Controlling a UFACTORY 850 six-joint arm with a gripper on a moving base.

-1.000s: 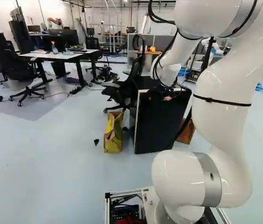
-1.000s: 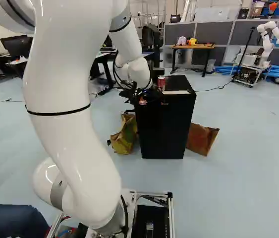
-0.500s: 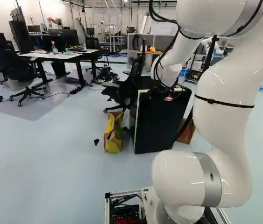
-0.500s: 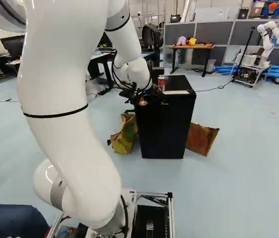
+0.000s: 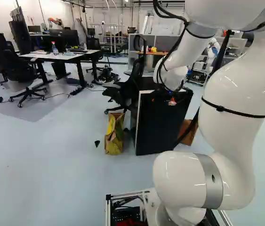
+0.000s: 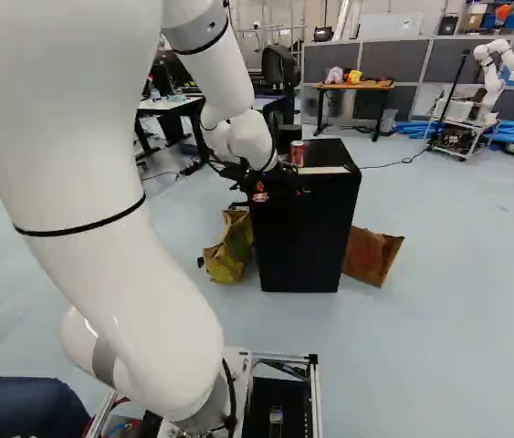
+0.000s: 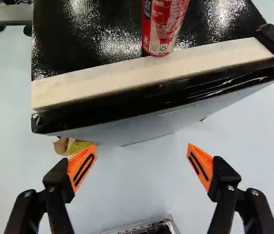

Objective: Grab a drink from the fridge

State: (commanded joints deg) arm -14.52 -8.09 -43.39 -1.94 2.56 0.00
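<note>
1. While the gripper (image 7: 141, 150) is being held in front of the fridge (image 6: 298, 237), nothing is being gripped; the orange pads (image 7: 82, 167) are being spread wide, floor (image 7: 137, 187) showing between.
2. Red can (image 7: 165, 24) is being carried on the fridge's top, not inside: near the front edge, between the front corners, at the pale strip (image 7: 127, 78).
3. Step in hand, as judged: the can is being approached. Lift over the front edge is being called for first, so that the strip is not being struck. Then the can is being best centred between both pads, slowly, and closed on evenly at mid-body; by a one-sided touch it is being risked tipped, by a hard squeeze dented.
4. Long axis is being held vertical, square to the fridge's top: base down, drinking end upward. Upper end is being cut off in the wrist view.
</note>
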